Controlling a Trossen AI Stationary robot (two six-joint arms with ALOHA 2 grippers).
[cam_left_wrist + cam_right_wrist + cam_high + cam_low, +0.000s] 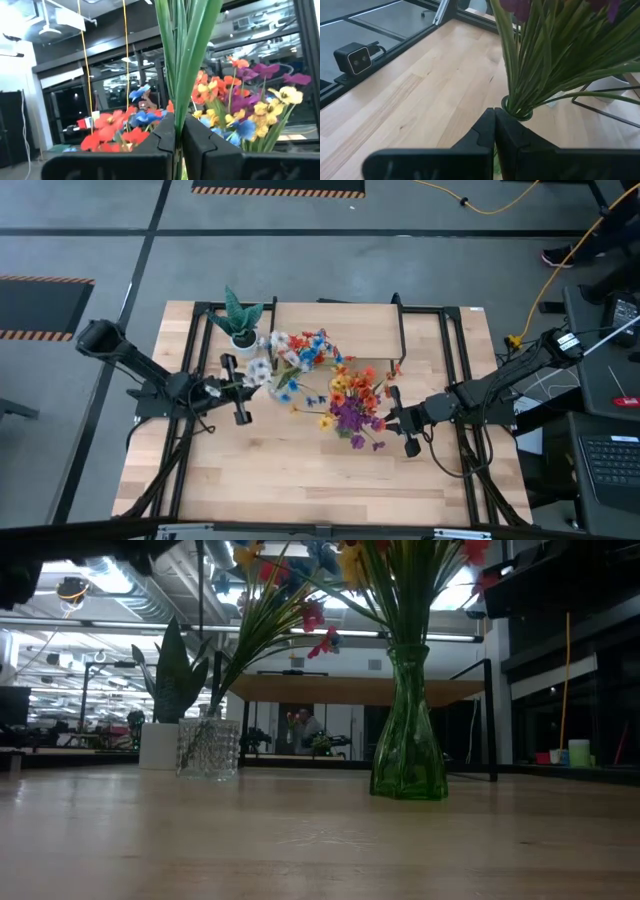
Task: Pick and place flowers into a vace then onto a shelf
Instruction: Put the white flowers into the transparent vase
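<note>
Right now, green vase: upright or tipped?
Upright. The green vase stands on its base on the table, neck straight up, holding flowers.

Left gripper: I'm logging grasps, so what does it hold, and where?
The left gripper is shut on the flowers, pinching their green stalks below the blooms.

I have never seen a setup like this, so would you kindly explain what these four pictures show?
Two dark robot arms work at a pale wooden table. One picture looks straight down, one sits at table height, and one camera rides on each wrist. On the table stand a green glass vase and a clear textured glass vase, both holding artificial flowers, plus a spiky green plant in a white pot. Behind them is a low wooden shelf on black legs. The left gripper is shut on green stems; the right gripper is shut beside the green vase.
</note>
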